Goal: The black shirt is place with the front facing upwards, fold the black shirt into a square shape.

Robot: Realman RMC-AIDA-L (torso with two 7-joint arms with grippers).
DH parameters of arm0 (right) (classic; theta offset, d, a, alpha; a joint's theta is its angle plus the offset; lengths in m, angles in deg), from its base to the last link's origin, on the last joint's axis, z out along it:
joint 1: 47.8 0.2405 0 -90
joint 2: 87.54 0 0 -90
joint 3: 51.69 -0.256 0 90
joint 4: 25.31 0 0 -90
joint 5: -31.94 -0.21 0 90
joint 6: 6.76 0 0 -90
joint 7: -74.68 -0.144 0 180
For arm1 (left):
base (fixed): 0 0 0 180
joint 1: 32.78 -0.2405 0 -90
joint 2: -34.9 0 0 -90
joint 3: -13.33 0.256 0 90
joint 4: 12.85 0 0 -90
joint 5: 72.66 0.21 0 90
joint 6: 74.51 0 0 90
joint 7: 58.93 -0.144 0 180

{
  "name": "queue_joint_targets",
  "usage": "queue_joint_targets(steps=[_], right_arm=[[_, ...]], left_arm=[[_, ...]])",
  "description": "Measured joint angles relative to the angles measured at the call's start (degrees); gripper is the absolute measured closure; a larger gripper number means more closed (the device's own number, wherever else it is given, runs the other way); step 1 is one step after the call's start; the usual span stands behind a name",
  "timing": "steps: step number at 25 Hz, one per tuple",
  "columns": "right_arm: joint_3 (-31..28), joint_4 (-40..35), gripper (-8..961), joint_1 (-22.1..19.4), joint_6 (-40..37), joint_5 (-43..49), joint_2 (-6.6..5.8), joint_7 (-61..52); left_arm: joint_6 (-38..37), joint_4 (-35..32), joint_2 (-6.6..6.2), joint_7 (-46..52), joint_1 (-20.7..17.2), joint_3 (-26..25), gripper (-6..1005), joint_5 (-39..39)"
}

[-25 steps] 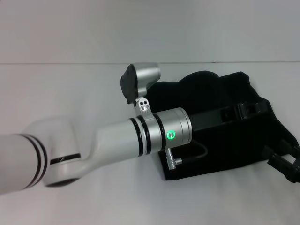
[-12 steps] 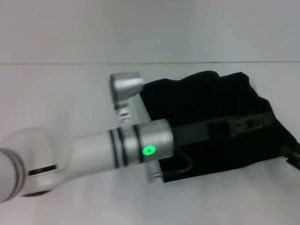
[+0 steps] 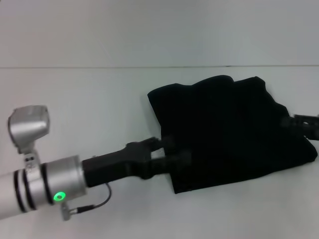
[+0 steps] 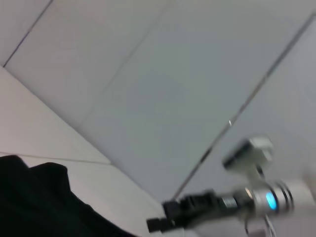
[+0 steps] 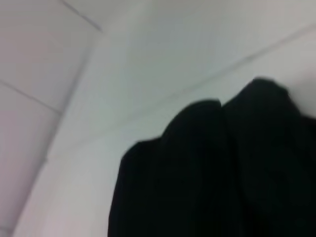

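Left pincer sits at the near-left edge of the black shirt, fingers wide open, nothing visibly held (cloth contact unclear); shirt lies bunched in a rough block on the white table, extending from left pincer toward right pincer; right pincer at shirt's far right edge, finger state cannot tell.
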Motion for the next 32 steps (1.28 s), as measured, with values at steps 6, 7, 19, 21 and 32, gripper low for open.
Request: queue_joint_targets(steps=[6, 7, 19, 21, 32], right_arm=[[0.0, -2.8, 187, 8.4, -1.2, 13.2, -0.09, -13.1], [0.0, -3.3, 187, 9.3, -1.2, 14.6, 0.14, -14.5], [2.0, -2.7, 187, 12.6, 1.1, 20.9, 1.42, -20.0], [2.1, -2.5, 187, 12.5, 1.7, 20.9, 1.42, -20.2], [5.1, -0.1, 188, 13.0, 5.0, 21.0, 2.33, -20.2]], left_arm=[[-2.9, -5.4, -0.06, -7.6, -3.9, 1.0, 47, 2.4], [-4.4, -8.0, -0.15, -9.7, -5.4, 1.1, 47, 3.2], [-9.2, -13.1, -0.33, -13.8, -9.5, -1.2, 47, 3.3], [-9.2, -12.9, -0.28, -13.9, -9.5, -1.1, 47, 3.2], [-9.4, -12.8, -0.25, -15.1, -9.2, -1.1, 47, 3.1]])
